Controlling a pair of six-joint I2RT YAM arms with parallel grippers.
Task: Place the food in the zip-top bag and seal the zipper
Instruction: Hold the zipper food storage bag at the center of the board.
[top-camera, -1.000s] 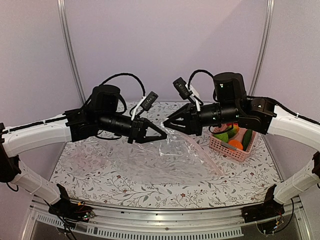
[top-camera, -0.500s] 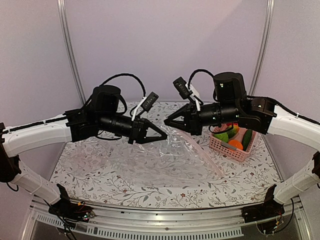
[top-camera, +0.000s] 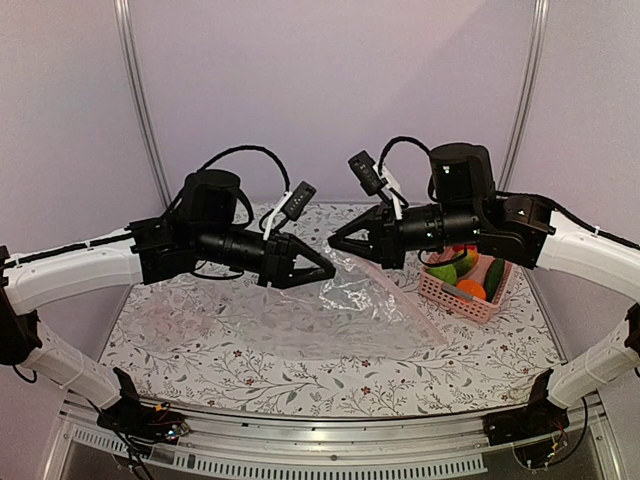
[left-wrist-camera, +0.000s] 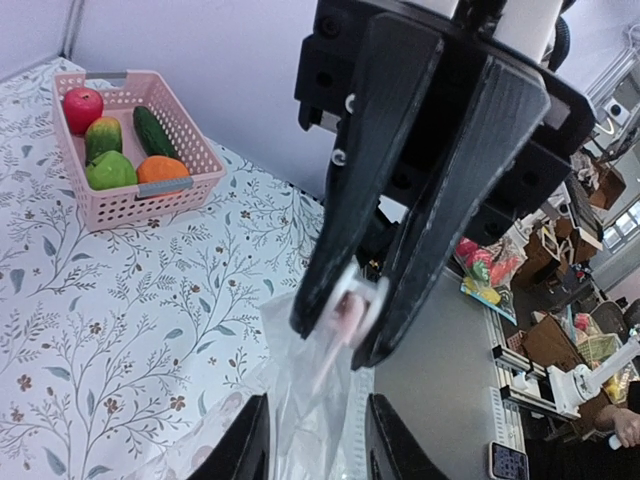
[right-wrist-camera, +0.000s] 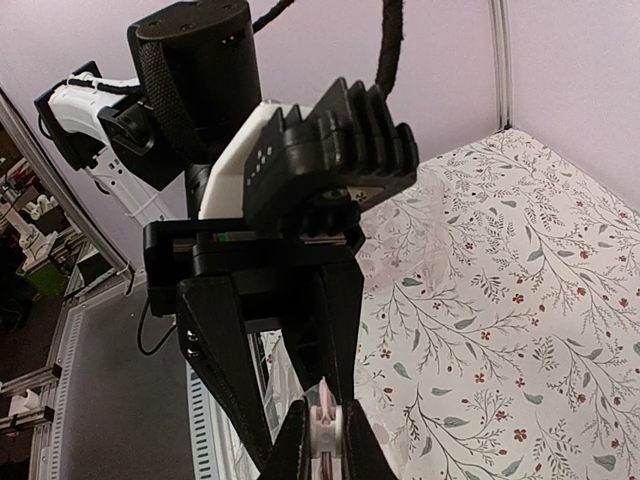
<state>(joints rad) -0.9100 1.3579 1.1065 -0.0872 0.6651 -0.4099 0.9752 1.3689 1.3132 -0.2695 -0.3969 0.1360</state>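
1. Five pieces of food are in the pink basket (left-wrist-camera: 140, 205) at the right of the table (top-camera: 200, 360): red apple (left-wrist-camera: 82, 103), mango (left-wrist-camera: 103, 135), green apple (left-wrist-camera: 110, 170), orange (left-wrist-camera: 160, 168) and cucumber (left-wrist-camera: 153, 130). None is in the bag yet.
2. The zip-top bag (top-camera: 340, 315) hangs in the air between the arms, near the basket but apart from it. One part of its edge is raised at the zipper (left-wrist-camera: 348, 308).
3. Holding that raised edge off the table is the right gripper (top-camera: 334, 241), pinched tight on the zipper strip.
4. Just beside it, the left gripper (top-camera: 331, 273) has its fingers narrowly apart. Film hangs between them, but it does not look clamped.
5. Likely risks:
   - A single pinch carries the edge, so the glossy film could slide out of the right pads.
   - I cannot tell whether one layer or both are pinched. If the left jaws close on both, the mouth would stay flat and no food could go in.
   - A hard pull apart could drag the whole bag to one side.
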